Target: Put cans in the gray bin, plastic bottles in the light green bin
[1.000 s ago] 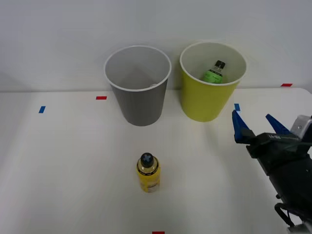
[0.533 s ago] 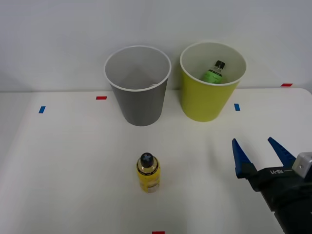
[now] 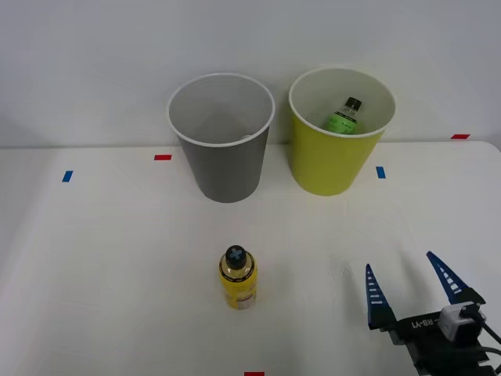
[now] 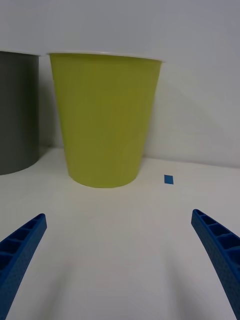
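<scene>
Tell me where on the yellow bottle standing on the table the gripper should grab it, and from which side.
Grip the yellow bottle across its yellow body, just under the black cap. It stands upright and apart from both bins, so a level approach from the robot's right looks best: the open right gripper is already on that side, and the round body should fit between its fingers.

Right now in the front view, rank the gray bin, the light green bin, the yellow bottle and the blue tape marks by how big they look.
1. gray bin and light green bin: alike, no ranking
2. yellow bottle
3. blue tape marks
</scene>
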